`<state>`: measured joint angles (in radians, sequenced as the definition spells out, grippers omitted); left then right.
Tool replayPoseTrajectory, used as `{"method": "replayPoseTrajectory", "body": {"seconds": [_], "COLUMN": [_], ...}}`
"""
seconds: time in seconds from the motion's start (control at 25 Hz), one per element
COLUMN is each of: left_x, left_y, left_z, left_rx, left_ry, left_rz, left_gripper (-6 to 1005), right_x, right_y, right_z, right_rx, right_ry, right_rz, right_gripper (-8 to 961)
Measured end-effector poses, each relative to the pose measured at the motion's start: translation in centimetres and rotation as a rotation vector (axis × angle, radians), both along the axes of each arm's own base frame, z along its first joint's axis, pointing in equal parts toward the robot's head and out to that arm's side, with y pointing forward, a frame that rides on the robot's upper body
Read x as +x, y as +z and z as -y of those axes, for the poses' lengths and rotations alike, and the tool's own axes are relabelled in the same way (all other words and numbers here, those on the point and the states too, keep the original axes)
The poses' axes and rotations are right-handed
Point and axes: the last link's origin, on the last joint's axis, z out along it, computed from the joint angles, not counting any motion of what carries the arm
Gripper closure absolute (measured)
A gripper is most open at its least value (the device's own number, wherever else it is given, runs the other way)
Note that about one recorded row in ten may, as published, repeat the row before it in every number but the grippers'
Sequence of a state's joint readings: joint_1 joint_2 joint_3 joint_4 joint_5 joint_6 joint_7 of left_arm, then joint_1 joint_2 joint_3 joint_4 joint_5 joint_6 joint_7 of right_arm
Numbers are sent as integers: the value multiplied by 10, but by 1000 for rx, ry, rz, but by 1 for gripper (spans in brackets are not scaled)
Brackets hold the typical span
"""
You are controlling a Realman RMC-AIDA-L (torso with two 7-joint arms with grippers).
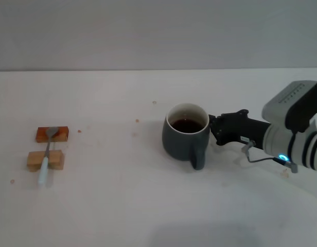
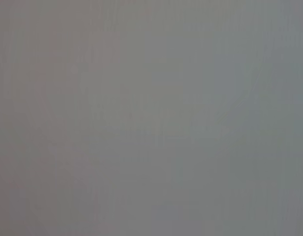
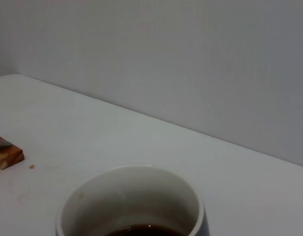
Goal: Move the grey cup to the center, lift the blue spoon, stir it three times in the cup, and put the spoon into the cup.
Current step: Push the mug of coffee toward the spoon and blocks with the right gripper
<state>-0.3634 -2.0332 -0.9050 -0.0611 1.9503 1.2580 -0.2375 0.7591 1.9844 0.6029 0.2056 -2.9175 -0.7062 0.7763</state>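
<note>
1. Right gripper (image 1: 214,129) seen against the far-right wall of the grey cup (image 1: 185,136), black fingers (image 1: 220,128) reaching in from the right; whether spread or clamped on the wall could not be told.
2. Grey cup found upright on the tabletop (image 1: 148,206), just ahead of the fingers, near the middle, handle turned toward the robot, dark liquid inside.
3. From the right wrist, only the cup's white rim (image 3: 132,196) shown directly below and ahead, with one block off to the side.
4. Blue spoon (image 1: 47,154) left well apart from the fingers, far across the cup, bridging two wooden blocks (image 1: 48,149), untouched.
5. Left gripper not in view.
6. Step in hand judged as placing the cup at centre: best done slowly and level, no tilt, to keep the liquid from spilling, then backing the fingers straight away without dragging the wall.
</note>
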Motion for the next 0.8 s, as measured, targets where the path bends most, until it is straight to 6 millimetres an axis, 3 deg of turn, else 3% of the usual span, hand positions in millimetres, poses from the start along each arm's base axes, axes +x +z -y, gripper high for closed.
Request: {"method": "replayPoseTrajectory", "body": {"seconds": [0.4,0.8], "left_x": [-10,-15], "left_y": [9,9], "left_z": [13,20], "left_rx": [-32,-63], "left_ry": [-30,-35], "left_rz": [18,36], "left_gripper": [215,215], "right_x": [-33,-48], "right_y": [-20,-27], "right_z": [-8,-12], "right_rx": [-7,11], "right_ry": [22,28], "right_rz": [-24,-52], "right_gripper": [955,955]}}
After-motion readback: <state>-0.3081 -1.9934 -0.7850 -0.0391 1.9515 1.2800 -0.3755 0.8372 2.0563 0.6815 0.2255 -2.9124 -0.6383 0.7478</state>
